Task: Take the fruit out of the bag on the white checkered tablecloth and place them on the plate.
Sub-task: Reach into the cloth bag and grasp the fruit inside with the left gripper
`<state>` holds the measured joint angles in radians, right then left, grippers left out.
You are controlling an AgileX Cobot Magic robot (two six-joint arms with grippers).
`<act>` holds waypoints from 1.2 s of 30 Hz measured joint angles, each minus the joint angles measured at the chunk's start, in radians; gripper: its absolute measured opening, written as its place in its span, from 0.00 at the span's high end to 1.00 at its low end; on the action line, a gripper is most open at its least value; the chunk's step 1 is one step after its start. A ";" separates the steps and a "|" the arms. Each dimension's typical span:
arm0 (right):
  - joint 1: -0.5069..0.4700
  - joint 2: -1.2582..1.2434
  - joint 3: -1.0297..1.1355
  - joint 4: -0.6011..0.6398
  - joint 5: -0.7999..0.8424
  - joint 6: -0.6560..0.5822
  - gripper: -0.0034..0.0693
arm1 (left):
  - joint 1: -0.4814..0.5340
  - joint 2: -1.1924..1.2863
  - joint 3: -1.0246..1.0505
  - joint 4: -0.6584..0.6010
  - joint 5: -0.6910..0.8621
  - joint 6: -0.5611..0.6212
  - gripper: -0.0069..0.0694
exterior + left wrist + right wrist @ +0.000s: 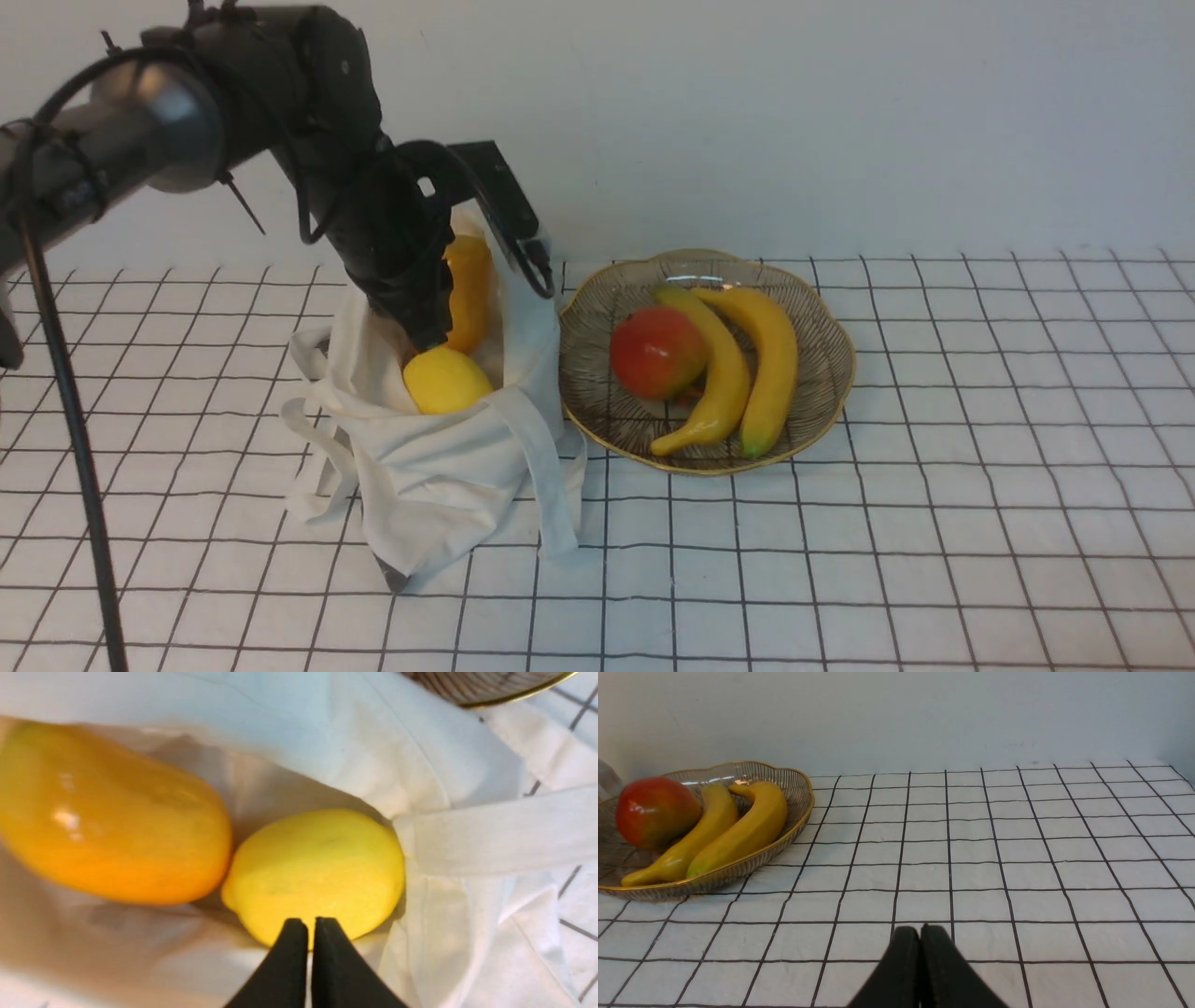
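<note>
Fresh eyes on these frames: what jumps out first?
The left gripper is above the opening of the white bag on the left of the front view. It is shut, with its tips over a yellow lemon beside a glossy orange fruit. Right of the bag, a gold-rimmed glass plate holds two bananas and a red-green fruit.

I see the table covered by the white checkered tablecloth (934, 560); on it the bag (439, 485) slumps at left, the plate (822, 392) just beside it.
</note>
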<state>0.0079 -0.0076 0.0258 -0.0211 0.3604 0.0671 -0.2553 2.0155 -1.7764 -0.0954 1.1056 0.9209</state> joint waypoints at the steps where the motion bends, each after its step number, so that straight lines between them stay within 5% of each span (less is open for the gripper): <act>1: 0.000 0.000 0.000 0.000 0.000 0.000 0.97 | 0.000 -0.005 -0.004 -0.001 0.001 -0.002 0.92; 7: 0.000 0.000 0.000 0.000 0.000 0.000 0.97 | 0.000 -0.005 -0.011 -0.002 0.019 -0.067 0.92; 14: 0.000 0.000 0.000 0.000 0.000 0.000 0.97 | 0.000 0.019 -0.011 0.052 -0.125 -0.481 0.83; 23: 0.000 0.000 0.000 0.000 0.000 0.000 0.97 | 0.000 0.074 -0.011 0.159 -0.383 -0.944 0.36; 28: 0.000 0.000 0.000 0.000 0.000 0.000 0.97 | 0.000 0.096 -0.011 0.189 -0.405 -0.985 0.19; 36: 0.000 0.000 0.000 0.000 0.000 0.000 0.97 | 0.000 0.135 -0.011 0.161 -0.403 -0.982 0.16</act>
<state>0.0079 -0.0076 0.0258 -0.0211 0.3604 0.0671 -0.2553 2.1501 -1.7871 0.0657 0.7023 -0.0608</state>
